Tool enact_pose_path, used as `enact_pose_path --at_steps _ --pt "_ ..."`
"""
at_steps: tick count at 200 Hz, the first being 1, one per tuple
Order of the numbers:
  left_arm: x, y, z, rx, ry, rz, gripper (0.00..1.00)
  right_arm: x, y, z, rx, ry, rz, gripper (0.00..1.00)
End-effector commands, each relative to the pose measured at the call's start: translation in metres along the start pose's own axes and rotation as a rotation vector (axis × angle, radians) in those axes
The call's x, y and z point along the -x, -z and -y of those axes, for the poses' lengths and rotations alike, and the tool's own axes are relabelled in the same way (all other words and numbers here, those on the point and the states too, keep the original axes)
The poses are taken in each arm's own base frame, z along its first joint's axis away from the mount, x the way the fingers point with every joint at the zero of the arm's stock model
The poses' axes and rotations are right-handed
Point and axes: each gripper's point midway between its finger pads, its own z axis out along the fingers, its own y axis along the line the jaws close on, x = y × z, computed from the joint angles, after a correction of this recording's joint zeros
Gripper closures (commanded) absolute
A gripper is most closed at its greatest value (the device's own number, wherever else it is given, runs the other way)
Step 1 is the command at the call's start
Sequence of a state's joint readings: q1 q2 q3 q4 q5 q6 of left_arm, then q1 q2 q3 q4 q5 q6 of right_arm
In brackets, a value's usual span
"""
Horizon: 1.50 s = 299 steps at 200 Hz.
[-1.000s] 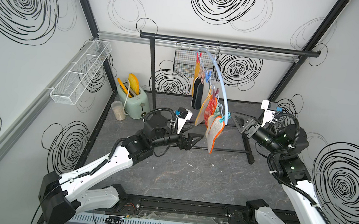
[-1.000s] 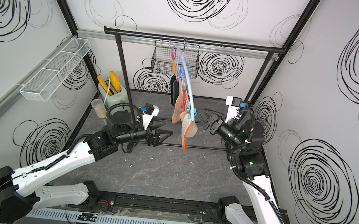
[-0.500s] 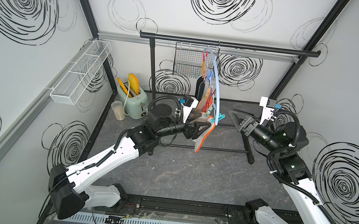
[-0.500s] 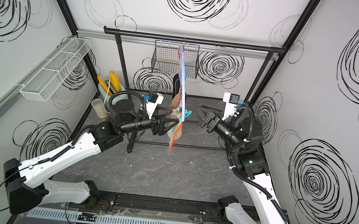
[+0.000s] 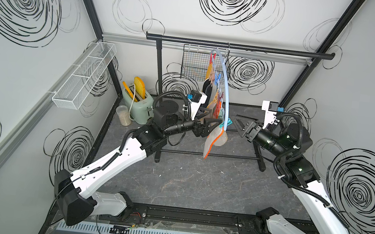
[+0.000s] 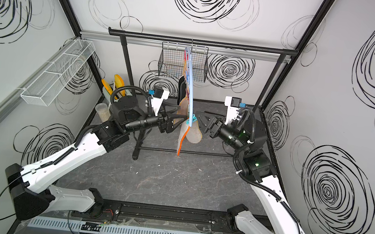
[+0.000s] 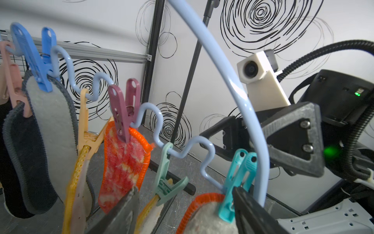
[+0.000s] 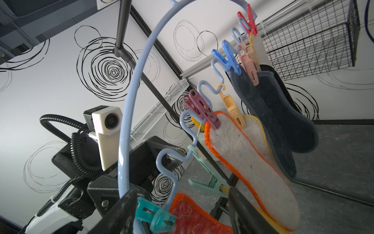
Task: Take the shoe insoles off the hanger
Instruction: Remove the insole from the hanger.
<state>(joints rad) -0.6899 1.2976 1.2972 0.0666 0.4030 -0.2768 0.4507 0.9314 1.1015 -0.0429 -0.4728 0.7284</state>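
The hanger point(image 5: 226, 83) hangs from the garment rail point(image 5: 261, 49), with the shoe insoles point(image 5: 215, 140) pegged along it. The left gripper point(image 5: 216, 118) and right gripper point(image 5: 236, 119) flank its lower end, both with jaws spread and the teal peg point(image 7: 236, 182) between them.

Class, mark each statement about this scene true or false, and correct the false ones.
1. The hanger hangs from the black rail. True.
2. Both grippers are shut. False: the left gripper and the right gripper stand open, on either side of the hanger's lower end.
3. A teal peg grips an orange-rimmed insole. True.
4. The toaster stands beside the right arm. False: it is in the back corner on the left arm's side.
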Motion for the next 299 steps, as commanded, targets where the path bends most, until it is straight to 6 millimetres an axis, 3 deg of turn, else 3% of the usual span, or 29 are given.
enact_pose_path --at_steps 1,52,152,228,299 --pt "0.019 -0.002 0.003 -0.022 -0.015 0.031 0.25 0.009 0.003 -0.012 0.009 0.025 0.018 0.28" --pt "0.014 -0.01 0.003 -0.037 -0.006 0.015 0.28 0.015 0.012 -0.019 0.008 0.038 0.044 0.27" --pt "0.015 -0.016 0.001 -0.034 -0.008 0.009 0.28 0.001 -0.001 -0.015 0.008 0.004 -0.018 0.3" --pt "0.014 -0.019 0.002 -0.036 -0.012 -0.001 0.28 0.004 -0.001 -0.027 0.016 0.013 -0.013 0.3" --pt "0.013 -0.02 0.001 -0.036 -0.012 -0.005 0.28 0.001 -0.008 -0.013 -0.044 0.0 -0.016 0.36"
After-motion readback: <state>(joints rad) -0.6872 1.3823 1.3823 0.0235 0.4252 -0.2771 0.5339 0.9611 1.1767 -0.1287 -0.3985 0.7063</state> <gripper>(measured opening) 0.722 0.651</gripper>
